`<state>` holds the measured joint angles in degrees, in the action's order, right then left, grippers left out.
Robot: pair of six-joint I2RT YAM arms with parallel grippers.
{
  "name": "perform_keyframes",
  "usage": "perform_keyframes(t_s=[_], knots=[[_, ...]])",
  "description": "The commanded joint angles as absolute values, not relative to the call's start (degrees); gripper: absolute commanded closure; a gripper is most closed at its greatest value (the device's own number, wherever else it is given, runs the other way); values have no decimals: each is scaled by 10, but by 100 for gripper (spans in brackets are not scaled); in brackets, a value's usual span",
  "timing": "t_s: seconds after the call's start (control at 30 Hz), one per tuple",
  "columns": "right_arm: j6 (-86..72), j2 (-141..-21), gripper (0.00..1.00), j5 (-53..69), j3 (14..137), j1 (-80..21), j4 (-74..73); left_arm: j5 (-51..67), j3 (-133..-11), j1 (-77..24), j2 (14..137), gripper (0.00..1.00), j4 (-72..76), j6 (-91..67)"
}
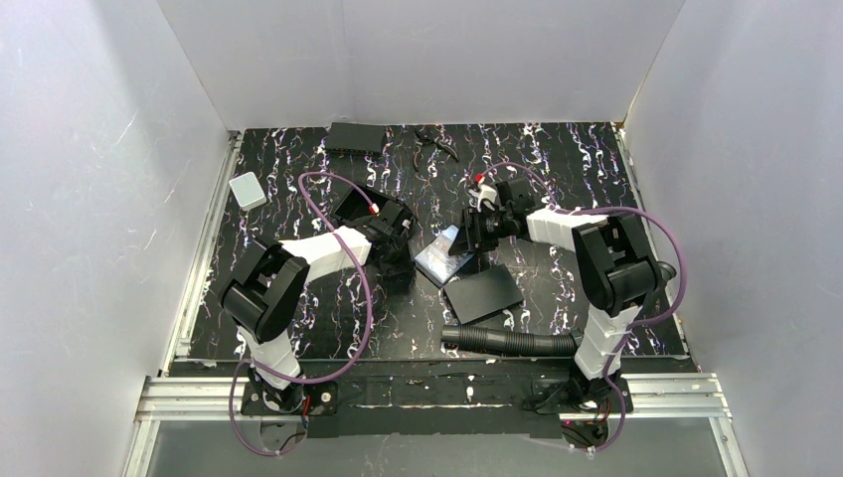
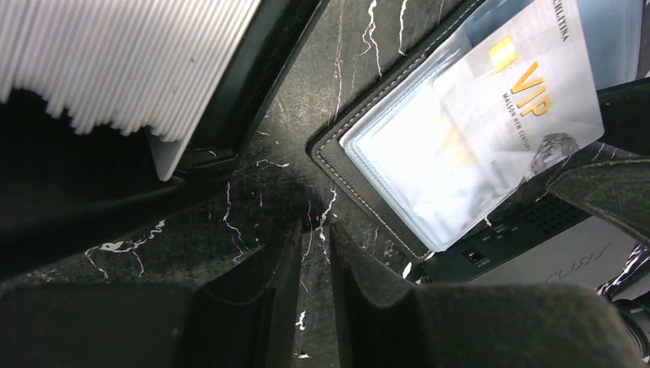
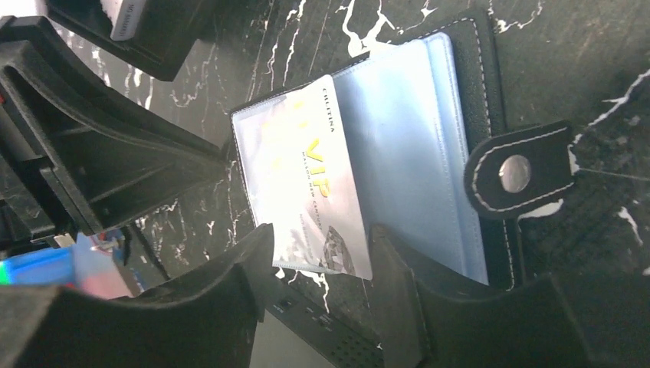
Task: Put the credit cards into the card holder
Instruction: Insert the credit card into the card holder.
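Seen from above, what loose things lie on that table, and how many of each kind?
Card holder: 1
VIP card: 1
Flat black slab: 1
Black box: 2
White box: 1
Black hose: 1
Small dark tool: 1
Total: 8

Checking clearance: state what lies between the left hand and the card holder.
Left wrist view: only bare table between left hand and card holder corner.

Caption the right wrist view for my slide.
VIP card lying on the open holder, right claw open astride the card's near edge.
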<state>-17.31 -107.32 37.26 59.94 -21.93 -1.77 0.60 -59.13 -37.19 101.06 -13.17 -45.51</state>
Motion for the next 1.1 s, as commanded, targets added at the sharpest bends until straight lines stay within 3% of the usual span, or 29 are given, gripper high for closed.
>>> perform_keyframes(t_s=[0.0, 0.3, 0.6, 1.07], knots=[[-111, -1040, 40, 283, 628, -230, -112, 0, -587, -373, 1031, 80, -142, -442], [-94, -1018, 34, 252, 669, -236, -133, 53, -591, -377, 1022, 77, -121, -436], [-118, -1095, 45, 293, 705, -235, -83, 64, -586, -381, 1031, 78, -105, -445], [-161, -1107, 51, 340, 670, -237, -33, 54, -597, -379, 1058, 78, -106, -447]])
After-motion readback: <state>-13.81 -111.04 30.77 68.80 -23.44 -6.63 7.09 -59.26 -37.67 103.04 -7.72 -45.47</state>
